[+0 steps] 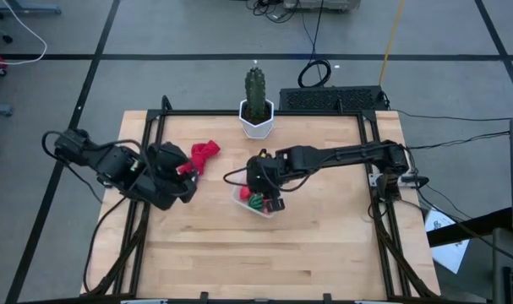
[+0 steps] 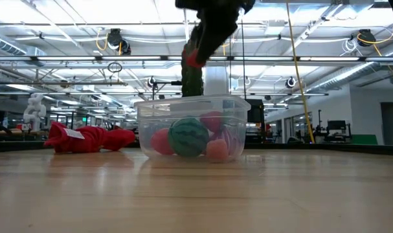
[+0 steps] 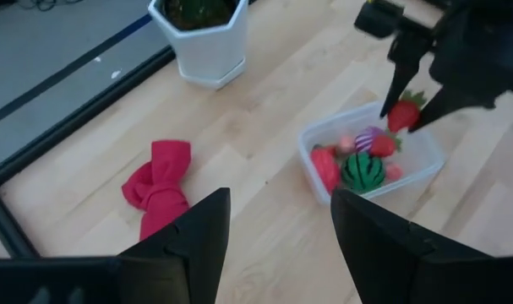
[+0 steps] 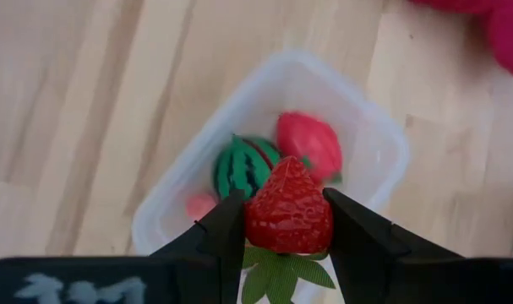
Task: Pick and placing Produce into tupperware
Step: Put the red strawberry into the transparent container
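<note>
The clear tupperware (image 1: 258,203) sits mid-table, also in the low view (image 2: 144,123) and in both wrist views (image 3: 425,156) (image 4: 383,143). Inside lie a green striped ball (image 4: 242,169), a red oval (image 4: 311,142), a purple ball (image 3: 368,137) and pink bits (image 4: 198,205). My right gripper (image 4: 286,232) hangs above the tub, shut on a red strawberry (image 4: 288,211). My left gripper (image 3: 280,245) is open and empty near the table's left side (image 1: 187,176), beside the red cloth. My right gripper pinches the strawberry's red body (image 4: 288,207) between its two fingers (image 3: 401,84), pointing down from above. The green leaves (image 4: 277,274) point back toward the wrist and the tip points down at the tub. The strawberry is lifted clear above the tub (image 2: 195,59).
A red cloth (image 1: 204,154) lies crumpled left of the tub (image 3: 159,190) (image 2: 86,138). A green cactus in a white hexagonal pot (image 1: 256,118) stands at the far edge. A black frame (image 1: 357,114) borders the table. Bare wood (image 1: 264,253) spans the near half.
</note>
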Robot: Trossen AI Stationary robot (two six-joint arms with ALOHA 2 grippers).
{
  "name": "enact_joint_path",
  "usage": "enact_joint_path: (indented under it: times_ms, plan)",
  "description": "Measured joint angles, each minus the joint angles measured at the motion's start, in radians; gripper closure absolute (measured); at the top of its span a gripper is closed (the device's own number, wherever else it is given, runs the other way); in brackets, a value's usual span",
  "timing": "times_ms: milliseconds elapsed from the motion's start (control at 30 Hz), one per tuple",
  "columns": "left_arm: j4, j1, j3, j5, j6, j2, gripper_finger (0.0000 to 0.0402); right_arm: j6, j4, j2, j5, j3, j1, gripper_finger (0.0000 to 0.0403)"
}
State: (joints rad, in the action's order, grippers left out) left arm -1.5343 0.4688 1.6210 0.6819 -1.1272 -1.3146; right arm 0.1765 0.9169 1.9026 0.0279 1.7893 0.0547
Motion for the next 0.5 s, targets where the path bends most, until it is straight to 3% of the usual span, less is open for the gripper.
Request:
enact_joint_path:
  times_ms: [233,500]
  plan:
    - [0.040,0.043,-0.130,-0.021,-0.036,0.001,0.0192,-0.035,-0.048,0.000,0.000,-0.114,-0.005,0.0272]
    - [0.048,0.149,-0.230,0.084,-0.055,0.001,0.0192,-0.158,-0.268,0.000,0.000,-0.279,-0.002,0.0272]
